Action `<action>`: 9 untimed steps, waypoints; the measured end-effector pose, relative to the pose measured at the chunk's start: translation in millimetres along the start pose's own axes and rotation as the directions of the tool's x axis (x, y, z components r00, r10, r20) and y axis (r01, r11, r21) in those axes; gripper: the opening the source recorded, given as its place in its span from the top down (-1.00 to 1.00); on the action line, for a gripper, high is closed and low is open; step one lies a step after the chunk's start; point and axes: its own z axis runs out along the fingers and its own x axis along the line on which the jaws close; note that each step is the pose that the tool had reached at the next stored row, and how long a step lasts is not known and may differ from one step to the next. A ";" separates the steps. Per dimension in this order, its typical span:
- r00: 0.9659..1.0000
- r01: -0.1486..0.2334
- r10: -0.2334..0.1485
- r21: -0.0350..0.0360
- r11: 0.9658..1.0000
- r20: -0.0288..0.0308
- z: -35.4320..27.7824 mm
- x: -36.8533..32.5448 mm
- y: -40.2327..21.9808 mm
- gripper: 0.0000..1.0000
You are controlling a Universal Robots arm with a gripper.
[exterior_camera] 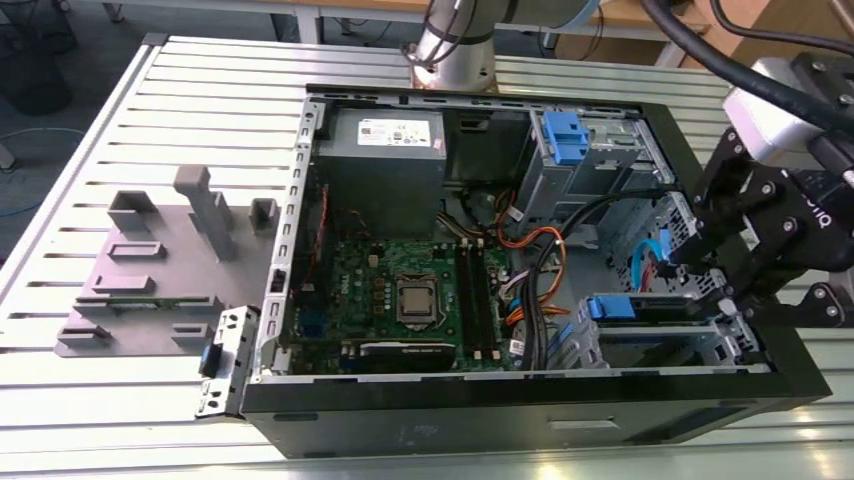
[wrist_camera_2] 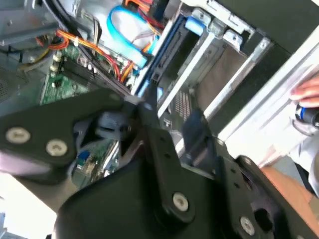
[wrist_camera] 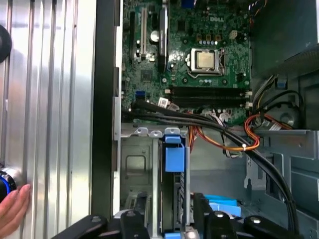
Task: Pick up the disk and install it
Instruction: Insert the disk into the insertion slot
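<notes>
The disk [wrist_camera: 174,164] stands on edge in its blue carrier frame, inside a slot of the metal drive cage [wrist_camera: 137,164] at the corner of the open computer case [exterior_camera: 534,400]. In the exterior view the disk [exterior_camera: 627,306] shows as a blue strip in that cage on the view's right. My black gripper [exterior_camera: 714,285] hangs over this cage. In the first wrist view my gripper [wrist_camera: 172,204] is open and straddles the disk's outer end, with a small gap on each side. In the second wrist view my gripper [wrist_camera_2: 172,124] sits by the disk's blue edge [wrist_camera_2: 159,59].
Black and orange cables [wrist_camera: 234,139] run past the cage above the motherboard [exterior_camera: 400,290]. A larger blue bracket [exterior_camera: 567,135] sits in the far bay. A grey slotted stand [exterior_camera: 174,250] stands on the ribbed table on the exterior view's left. A person's hand [wrist_camera: 12,209] rests beside the case.
</notes>
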 end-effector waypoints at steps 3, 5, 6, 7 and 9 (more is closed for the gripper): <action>1.000 0.000 0.000 0.000 1.000 0.000 4.9 0.4 -0.1 0.02; 1.000 0.000 0.000 0.000 1.000 0.000 8.4 0.6 -0.1 0.02; 1.000 0.000 0.000 0.000 1.000 0.000 10.0 0.7 -0.2 0.02; 1.000 0.000 0.000 0.000 1.000 0.000 11.1 0.8 -0.2 0.02; 1.000 0.000 0.000 0.000 1.000 -0.001 6.7 -0.1 0.1 0.02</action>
